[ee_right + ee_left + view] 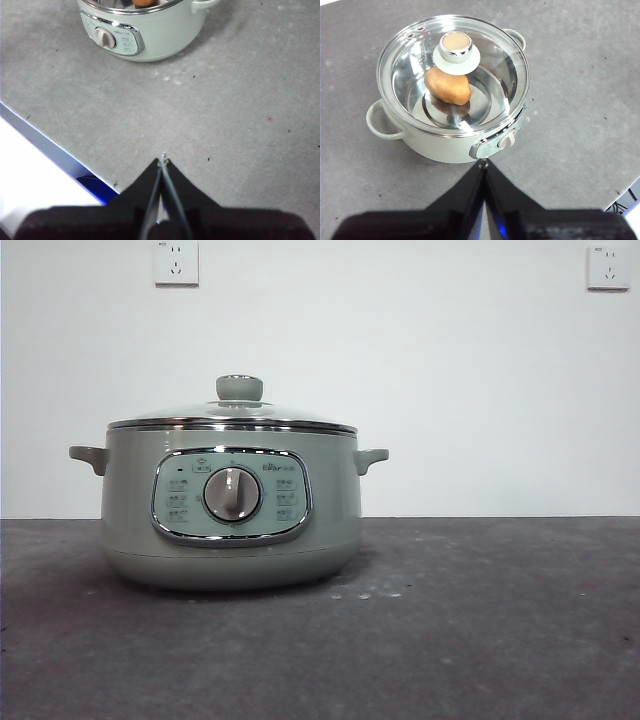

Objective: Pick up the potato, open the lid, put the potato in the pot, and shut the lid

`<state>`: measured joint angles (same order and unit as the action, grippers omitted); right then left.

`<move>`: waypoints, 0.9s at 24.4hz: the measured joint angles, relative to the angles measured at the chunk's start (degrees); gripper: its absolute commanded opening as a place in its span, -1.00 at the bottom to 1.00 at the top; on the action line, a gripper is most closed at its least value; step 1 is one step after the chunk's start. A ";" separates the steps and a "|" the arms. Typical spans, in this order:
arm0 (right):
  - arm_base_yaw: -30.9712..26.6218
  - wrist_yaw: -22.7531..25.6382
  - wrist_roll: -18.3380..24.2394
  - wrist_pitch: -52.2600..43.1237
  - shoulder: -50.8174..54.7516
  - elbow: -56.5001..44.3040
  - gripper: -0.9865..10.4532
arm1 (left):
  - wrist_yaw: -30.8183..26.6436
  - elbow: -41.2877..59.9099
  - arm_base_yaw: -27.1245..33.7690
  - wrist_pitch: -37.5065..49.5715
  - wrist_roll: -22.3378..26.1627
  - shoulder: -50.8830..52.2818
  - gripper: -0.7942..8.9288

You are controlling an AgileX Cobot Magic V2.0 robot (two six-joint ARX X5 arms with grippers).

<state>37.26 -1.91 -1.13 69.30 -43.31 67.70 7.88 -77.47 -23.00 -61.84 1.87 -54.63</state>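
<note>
Grey tabletop [500, 620] carries the pot [230, 505], lid [452, 75] seated on its rim. Potato [448, 86] lies inside on pot floor, seen thru the glass. Left gripper [484, 162] & right gripper [162, 161]: jaws pressed together, both clear of pot.

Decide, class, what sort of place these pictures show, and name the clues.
Probably an indoor test bench rather than a home kitchen: a bare grey table, a plain white wall with two sockets, and one pot, lid on, potato inside.
</note>
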 measured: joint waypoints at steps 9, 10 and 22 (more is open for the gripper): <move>0.00 0.00 0.00 0.00 0.00 0.00 -0.83 | -2.49 0.00 2.16 10.32 4.66 -1.51 -0.84; 0.00 0.00 0.00 0.02 0.00 0.00 -0.83 | -2.67 0.00 3.96 12.72 6.03 -1.09 -0.84; 0.00 0.00 0.00 0.02 0.00 0.00 -0.83 | 0.66 28.72 21.22 44.26 13.11 21.94 -0.84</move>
<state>37.26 -1.91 -1.13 69.32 -43.31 67.70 8.54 -48.75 -1.78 -17.58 14.98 -32.69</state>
